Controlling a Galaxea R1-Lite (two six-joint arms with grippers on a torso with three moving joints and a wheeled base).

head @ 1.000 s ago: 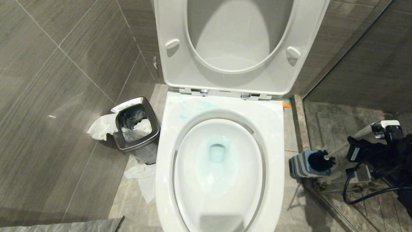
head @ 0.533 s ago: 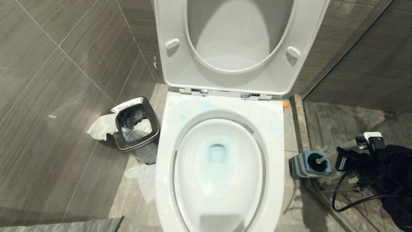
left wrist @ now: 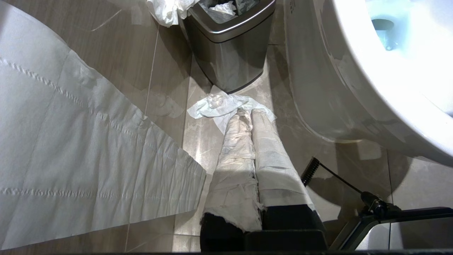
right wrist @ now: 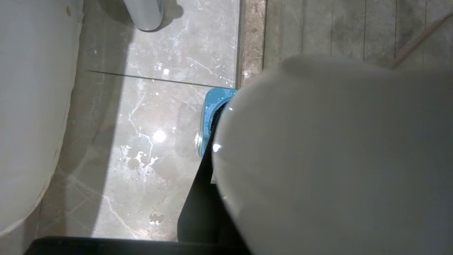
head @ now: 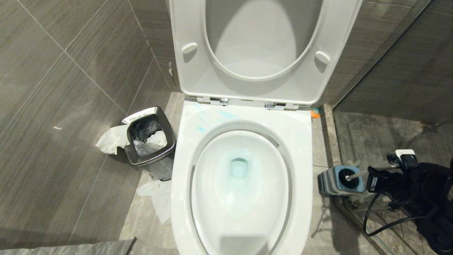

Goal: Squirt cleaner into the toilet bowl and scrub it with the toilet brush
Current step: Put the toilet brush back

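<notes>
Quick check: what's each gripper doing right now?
Left gripper: shut, empty, parked near the floor.
Right gripper: shut on the toilet brush, its head in the holder.

Waste bin (head: 150, 136) left of toilet bowl (head: 300, 141); holder (head: 336, 180) right, toilet brush (head: 357, 173) seemingly in it.

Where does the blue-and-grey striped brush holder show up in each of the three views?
Head view: brush holder on the floor right of the toilet bowl, the toilet brush standing in it.
Left wrist view: not in it.
Right wrist view: only its blue rim near the middle, behind the white brush handle.
Shared landmark: the toilet bowl's white outer wall.
</notes>
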